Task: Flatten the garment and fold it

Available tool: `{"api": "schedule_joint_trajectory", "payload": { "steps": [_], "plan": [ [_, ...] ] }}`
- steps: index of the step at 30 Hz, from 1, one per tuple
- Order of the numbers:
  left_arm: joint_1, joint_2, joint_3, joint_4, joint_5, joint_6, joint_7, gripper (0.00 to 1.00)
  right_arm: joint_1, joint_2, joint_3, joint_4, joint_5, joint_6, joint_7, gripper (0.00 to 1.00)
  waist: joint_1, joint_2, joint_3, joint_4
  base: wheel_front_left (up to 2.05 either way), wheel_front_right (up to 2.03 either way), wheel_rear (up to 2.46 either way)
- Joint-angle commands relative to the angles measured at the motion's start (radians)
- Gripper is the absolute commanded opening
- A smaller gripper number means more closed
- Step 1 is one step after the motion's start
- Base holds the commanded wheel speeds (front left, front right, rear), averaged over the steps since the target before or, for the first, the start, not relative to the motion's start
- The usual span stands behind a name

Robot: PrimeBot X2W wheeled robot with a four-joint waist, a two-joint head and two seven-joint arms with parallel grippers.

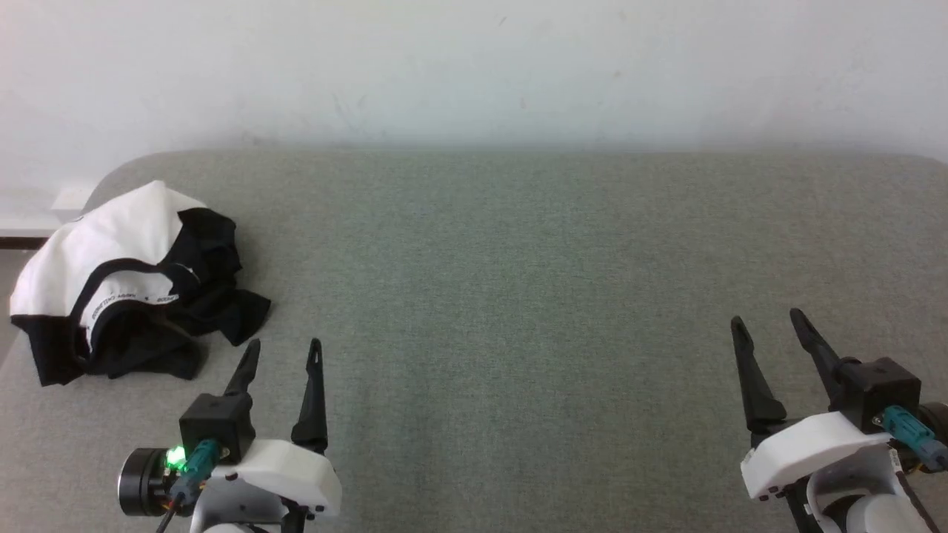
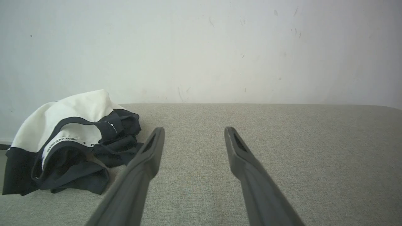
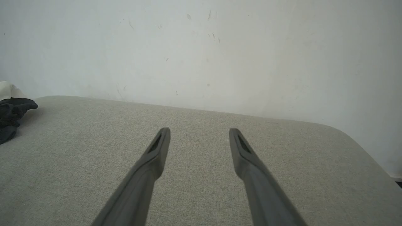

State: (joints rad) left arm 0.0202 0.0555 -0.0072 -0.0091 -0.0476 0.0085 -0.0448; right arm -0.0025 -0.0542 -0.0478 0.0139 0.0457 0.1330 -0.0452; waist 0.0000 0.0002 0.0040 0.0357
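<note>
The garment (image 1: 126,281) lies crumpled at the far left of the grey surface (image 1: 518,296), just beyond the left gripper (image 1: 285,344). Both it and the right gripper (image 1: 766,317) stand spread and empty. The left gripper should pinch one outer edge, probably a black sleeve, and draw the garment toward centre.

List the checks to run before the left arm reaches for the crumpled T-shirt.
1. Left gripper open and empty: ok.
2. Right gripper open and empty: ok.
3. T-shirt lying flat: not ok, bunched in a heap near the far-left corner of the grey table.
4. T-shirt wholly on the table: cannot tell, its left side reaches the edge.
5. Left gripper apart from the cloth: ok, beside the black fabric, not touching.
6. Front side up: cannot tell, folds hide it.
</note>
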Motion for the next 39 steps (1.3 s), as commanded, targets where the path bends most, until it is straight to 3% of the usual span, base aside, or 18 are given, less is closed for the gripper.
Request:
{"api": "schedule_joint_trajectory", "payload": {
  "steps": [1, 39],
  "plan": [
    [0.011, -0.001, -0.002, -0.005, -0.012, 0.0, -0.01, 1.0, 0.012, 0.001, -0.007, 0.003, 0.009, 0.0, -0.009, 1.0, 0.0, -0.0002, 0.001, 0.011, 0.0, 0.0, 0.0],
    [0.056, -0.003, -0.008, -0.03, -0.103, 0.027, -0.089, 1.0, 0.022, 0.002, -0.009, 0.036, 0.037, -0.001, -0.089, 1.0, 0.0, -0.0002, 0.003, 0.269, 0.0, 0.0, 0.0]
  ]
}}
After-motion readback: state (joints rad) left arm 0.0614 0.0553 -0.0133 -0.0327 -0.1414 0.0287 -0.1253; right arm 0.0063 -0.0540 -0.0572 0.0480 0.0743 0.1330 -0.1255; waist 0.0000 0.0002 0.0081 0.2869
